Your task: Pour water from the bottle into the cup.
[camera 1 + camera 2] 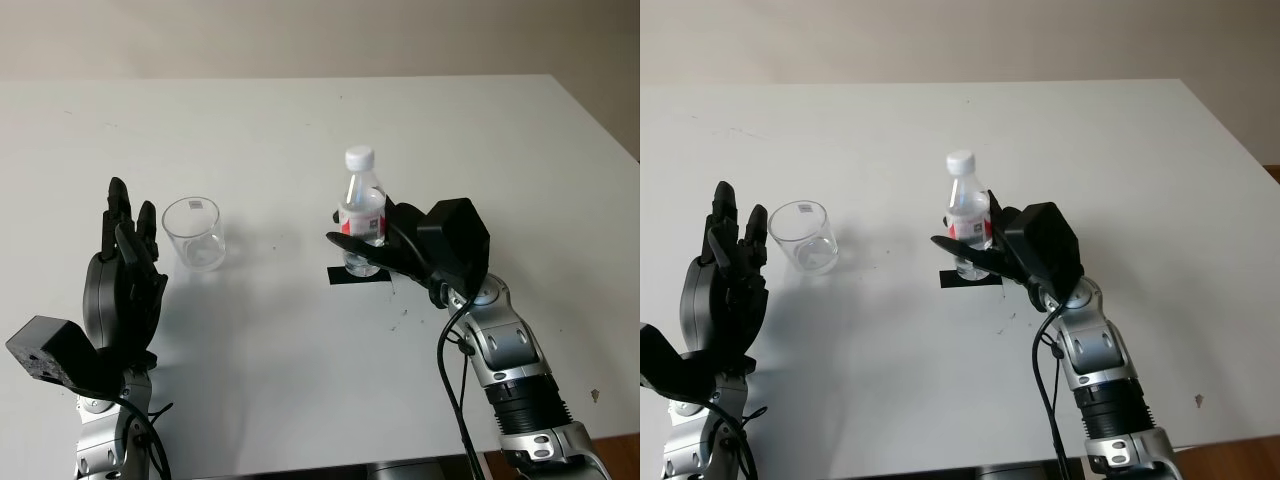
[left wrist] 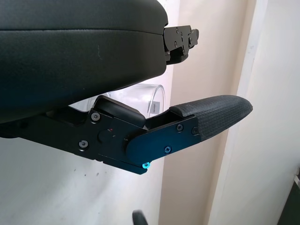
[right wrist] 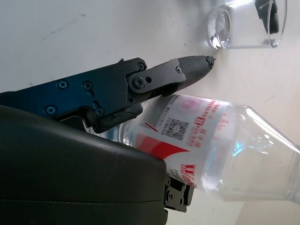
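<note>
Opening my right robot hand (image 1: 372, 243) around the bottle (image 1: 362, 212), I have fingers on both sides of its label. The bottle stands upright on the tabletop (image 1: 300, 130), its base over a black tape mark (image 1: 357, 277), white cap (image 1: 360, 158) seemingly on. The cup (image 1: 194, 233) sits left of the bottle, well apart, looking empty. My left robot hand (image 1: 122, 285) is open, held upright just left of the cup. Letting go of the bottle and drawing the hand back remain.
</note>
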Robot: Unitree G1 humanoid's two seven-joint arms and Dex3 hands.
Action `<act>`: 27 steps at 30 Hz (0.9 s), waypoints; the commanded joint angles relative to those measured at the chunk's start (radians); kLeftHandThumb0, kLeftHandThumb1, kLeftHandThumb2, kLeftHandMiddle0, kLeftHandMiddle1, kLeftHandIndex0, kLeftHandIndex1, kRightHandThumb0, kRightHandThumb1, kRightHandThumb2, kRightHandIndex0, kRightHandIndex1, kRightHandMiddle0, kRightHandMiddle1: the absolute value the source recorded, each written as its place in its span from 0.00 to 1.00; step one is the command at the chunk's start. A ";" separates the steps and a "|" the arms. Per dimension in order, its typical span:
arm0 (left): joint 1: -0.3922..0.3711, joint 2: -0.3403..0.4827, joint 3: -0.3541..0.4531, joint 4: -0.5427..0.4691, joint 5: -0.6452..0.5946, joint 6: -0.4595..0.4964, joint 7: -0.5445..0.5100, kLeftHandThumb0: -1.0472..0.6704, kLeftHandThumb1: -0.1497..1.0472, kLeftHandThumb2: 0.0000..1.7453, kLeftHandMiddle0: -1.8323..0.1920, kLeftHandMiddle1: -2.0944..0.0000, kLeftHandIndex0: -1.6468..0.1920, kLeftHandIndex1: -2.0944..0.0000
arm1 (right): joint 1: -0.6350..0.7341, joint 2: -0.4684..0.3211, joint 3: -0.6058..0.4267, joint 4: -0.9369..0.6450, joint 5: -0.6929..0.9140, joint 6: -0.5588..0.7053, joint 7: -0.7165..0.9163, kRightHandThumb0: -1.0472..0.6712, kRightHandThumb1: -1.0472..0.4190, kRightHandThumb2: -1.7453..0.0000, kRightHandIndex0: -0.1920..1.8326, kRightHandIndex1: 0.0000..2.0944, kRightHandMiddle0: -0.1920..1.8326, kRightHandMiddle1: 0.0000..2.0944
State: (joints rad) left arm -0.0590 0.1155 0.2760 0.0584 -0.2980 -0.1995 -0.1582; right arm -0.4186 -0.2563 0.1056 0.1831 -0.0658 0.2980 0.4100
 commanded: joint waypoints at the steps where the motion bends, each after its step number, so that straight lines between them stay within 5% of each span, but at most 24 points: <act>1: 0.005 0.008 0.001 -0.010 0.004 -0.004 -0.005 0.12 1.00 0.44 1.00 0.85 0.95 1.00 | 0.057 -0.017 0.014 0.044 0.000 -0.036 0.015 0.13 0.03 0.97 0.04 0.06 0.01 0.09; 5: 0.005 0.009 0.000 -0.013 0.006 0.006 0.000 0.11 1.00 0.44 1.00 0.85 0.95 1.00 | 0.067 -0.018 0.002 0.070 0.009 -0.086 0.022 0.11 0.04 0.97 0.00 0.00 0.00 0.00; 27: -0.001 0.010 -0.003 -0.007 0.004 0.014 0.002 0.12 1.00 0.44 1.00 0.85 0.96 1.00 | 0.162 0.036 -0.071 0.191 0.038 -0.486 -0.152 0.09 0.03 0.97 0.00 0.00 0.00 0.00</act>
State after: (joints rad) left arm -0.0593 0.1231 0.2753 0.0584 -0.2983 -0.1877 -0.1561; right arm -0.2863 -0.2253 0.0499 0.3699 -0.0268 -0.1858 0.2753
